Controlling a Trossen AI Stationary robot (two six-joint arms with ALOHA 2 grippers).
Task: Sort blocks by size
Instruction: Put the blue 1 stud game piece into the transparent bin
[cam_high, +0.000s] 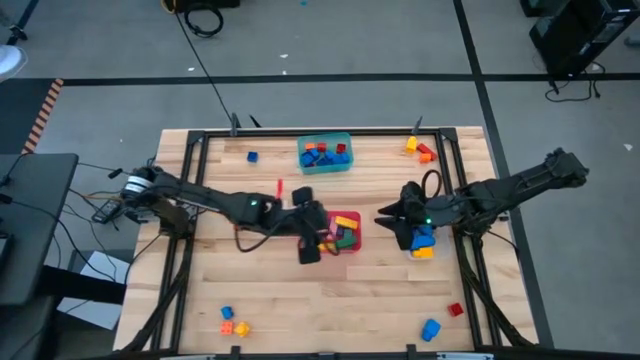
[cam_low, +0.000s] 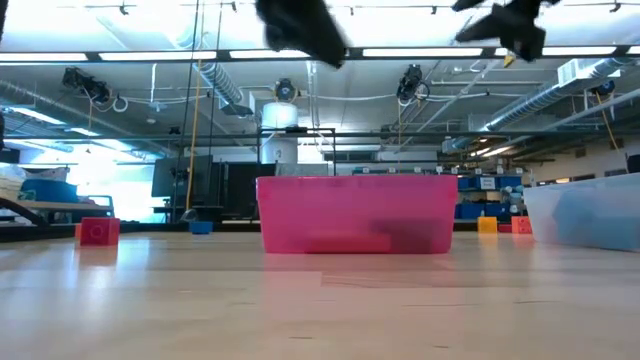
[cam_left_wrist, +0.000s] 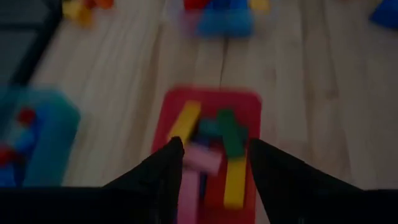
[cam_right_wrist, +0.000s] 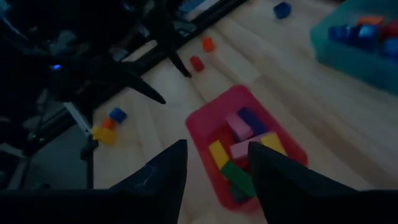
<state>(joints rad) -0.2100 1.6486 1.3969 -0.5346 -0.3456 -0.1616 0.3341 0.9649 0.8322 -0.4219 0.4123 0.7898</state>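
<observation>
Pale wooden table (cam_high: 280, 290) – seemingly smooth; plastic blocks (cam_high: 345, 232).

Three tubs and scattered blocks across the desk (cam_high: 270, 290)

One tub (cam_high: 347, 232) of long blocks (cam_high: 345, 222) sits mid-desk, the left pincer (cam_high: 312, 240) over its left edge; a second tub (cam_high: 325, 152) of small blocks (cam_high: 322, 153) stands behind it at the far edge, and a third tub (cam_high: 422, 240) (mostly under the right pincer (cam_high: 392, 218)) lies to its right. Loose blocks lie at the far right corner (cam_high: 420, 148), far left (cam_high: 252, 157), near left (cam_high: 232, 322) and near right (cam_high: 441, 320).
</observation>
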